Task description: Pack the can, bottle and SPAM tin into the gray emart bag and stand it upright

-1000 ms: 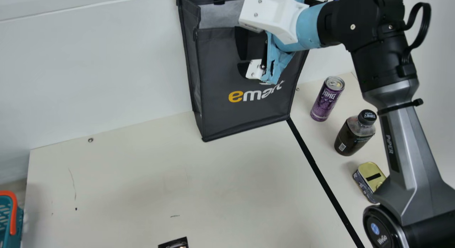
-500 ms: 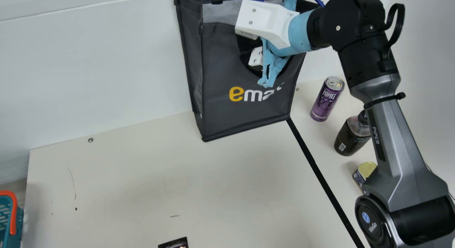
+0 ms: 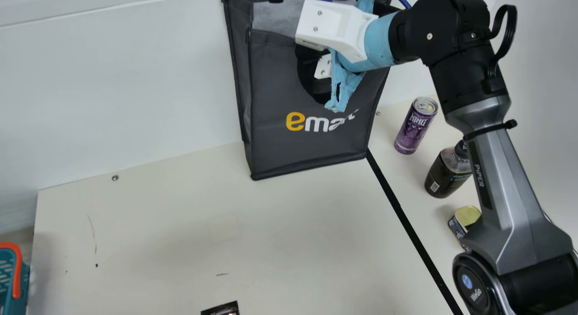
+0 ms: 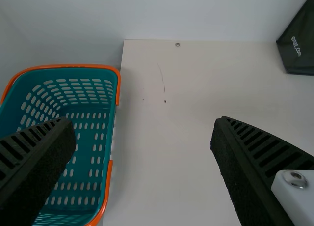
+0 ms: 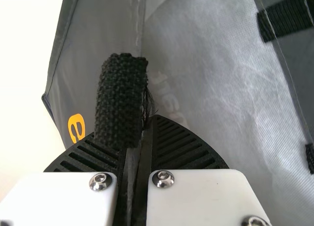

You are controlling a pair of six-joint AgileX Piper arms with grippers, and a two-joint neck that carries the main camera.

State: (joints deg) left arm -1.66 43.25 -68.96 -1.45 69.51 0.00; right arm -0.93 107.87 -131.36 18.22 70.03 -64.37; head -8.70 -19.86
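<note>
**Claw Clamps Gray Bag as Can, Bottle and Tin Line the Bench**

A gray emart bag [image 3: 280, 89] stands upright near the white wall [image 3: 126, 94] at the back of a cream bench [image 3: 180, 243], its mouth at the top and its lettering facing the camera on the neck. The right claw [image 3: 323, 67] is clamped on the upper part of the bag, with the right arm [image 3: 501, 170] arching over from the right side of the main view. In the right wrist view, the two ribbed fingers [image 5: 179, 142] press together on the bag's fabric, with a stubby black strap [image 5: 120, 100] directly in front of them and the pale lining [image 5: 211, 64] spread alongside.

To the right of the bag, beyond a black strip [image 3: 410, 229] on the bench, the three groceries form a loose row, each apart from the next. The purple can [image 3: 415, 125] stands upright, closest to the bag. Next comes the dark bottle [image 3: 445, 175], also upright, its cap partly hidden by the arm. The SPAM tin [image 3: 467, 214] sits last, gold lid up, partly covered by the same arm.

At the opposite side, the left claw [image 4: 143, 123] holds its fingers wide apart with nothing between them, near a teal basket [image 4: 59, 66] trimmed in orange.
</note>
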